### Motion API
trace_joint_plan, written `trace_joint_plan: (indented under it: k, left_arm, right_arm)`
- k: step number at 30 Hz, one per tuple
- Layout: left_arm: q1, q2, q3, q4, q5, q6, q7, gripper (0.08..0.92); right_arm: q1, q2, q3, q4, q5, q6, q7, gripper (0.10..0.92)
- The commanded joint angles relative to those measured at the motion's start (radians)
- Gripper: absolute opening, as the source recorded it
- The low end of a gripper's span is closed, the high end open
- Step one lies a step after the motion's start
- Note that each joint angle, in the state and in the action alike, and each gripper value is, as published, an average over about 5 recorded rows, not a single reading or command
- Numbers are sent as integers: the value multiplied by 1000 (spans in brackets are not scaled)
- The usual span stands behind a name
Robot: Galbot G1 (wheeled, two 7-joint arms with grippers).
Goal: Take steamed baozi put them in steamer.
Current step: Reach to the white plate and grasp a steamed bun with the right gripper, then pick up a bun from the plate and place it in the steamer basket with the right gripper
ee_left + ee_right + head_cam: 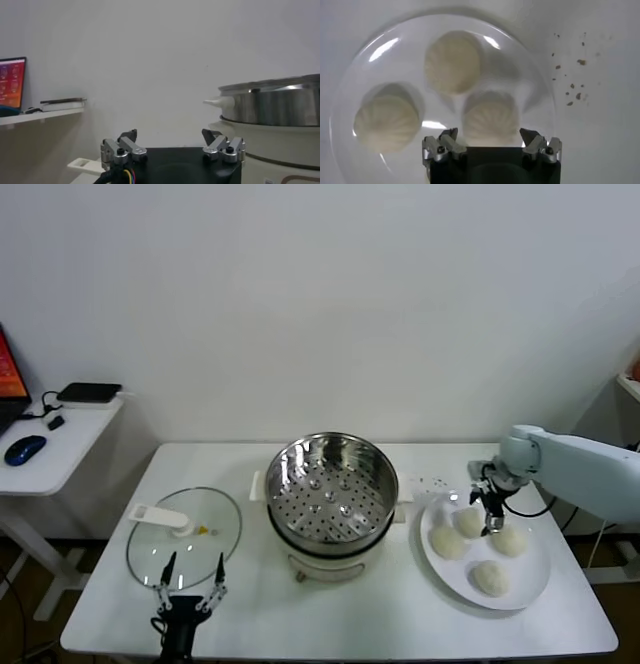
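The steamer (332,489), a shiny perforated steel basket on a cream pot base, stands empty at the table's middle. It also shows in the left wrist view (275,105). Four creamy-white baozi lie on a white plate (533,586) at the right: (468,521), (447,542), (508,541), (490,577). My right gripper (491,512) hangs open just above the plate. In the right wrist view the right gripper (489,134) is open and empty, with one baozi (491,119) below between the fingertips and two more baozi (453,61) (386,122) beyond. My left gripper (190,582) (170,134) waits open at the table's front left.
A round glass lid (185,536) with a white handle lies left of the steamer, just beyond the left gripper. A few crumbs (435,481) lie on the table behind the plate. A side desk (50,454) with a mouse and devices stands at far left.
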State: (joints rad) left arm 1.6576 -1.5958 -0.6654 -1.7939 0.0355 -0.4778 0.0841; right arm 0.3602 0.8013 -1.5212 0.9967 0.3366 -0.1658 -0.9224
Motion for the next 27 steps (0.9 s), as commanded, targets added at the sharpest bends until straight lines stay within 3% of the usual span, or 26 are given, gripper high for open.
trace_joint_plan:
  k: [1, 6, 9, 16, 27]
  left_arm:
    - [0, -1, 1, 2, 1, -4, -1, 823]
    - [-1, -1, -2, 2, 0, -5, -1, 823]
    - [0, -1, -4, 1, 1, -5, -1, 823]
    - [3, -1, -10, -7, 3, -4, -2, 823]
    - [5, 0, -10, -30, 4, 2, -2, 823]
  right_arm:
    - [-10, 4, 9, -4, -3, -9, 11, 760]
    - [-1, -3, 1, 16, -6, -13, 8, 632]
    - [8, -6, -1, 24, -7, -14, 6, 598]
    - [130, -24, -70, 87, 24, 5, -18, 560]
    - [599, 31, -283, 291, 195, 80, -52, 558]
